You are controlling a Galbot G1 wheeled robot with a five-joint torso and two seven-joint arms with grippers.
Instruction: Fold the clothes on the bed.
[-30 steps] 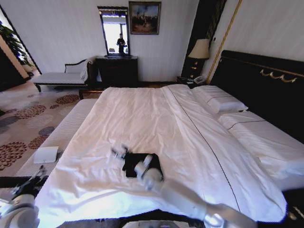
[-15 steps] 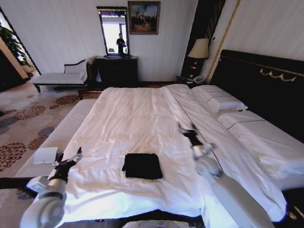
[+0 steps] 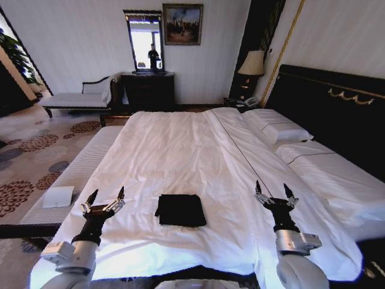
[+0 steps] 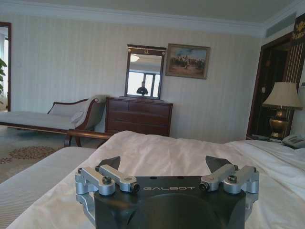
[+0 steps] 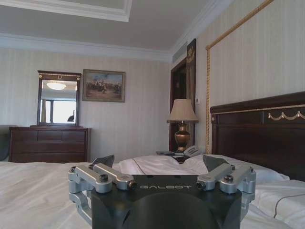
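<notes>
The clothes (image 3: 181, 210), a black T-shirt folded into a small rectangle, lie flat on the white bed (image 3: 174, 144) near its foot. My left gripper (image 3: 106, 198) is raised to the left of the shirt, open and holding nothing. To the right of the shirt my right gripper (image 3: 271, 192) is also raised and open, nothing in it. Both point toward the far wall, well apart from the shirt. In the left wrist view the left gripper (image 4: 163, 165) is open over the bed (image 4: 157, 152). In the right wrist view the right gripper (image 5: 159, 164) is open.
A black headboard (image 3: 337, 108) with pillows (image 3: 280, 129) runs along the right. A pale bench (image 3: 75, 171) with a white box (image 3: 58, 196) stands left of the bed. A dresser (image 3: 148, 90), mirror, chaise (image 3: 78, 98) and lamp (image 3: 252, 63) line the far wall.
My right arm has drawn back off the shirt and swung to its right. The left arm has come up. Both grippers now stand raised either side of the shirt, which has not moved.
</notes>
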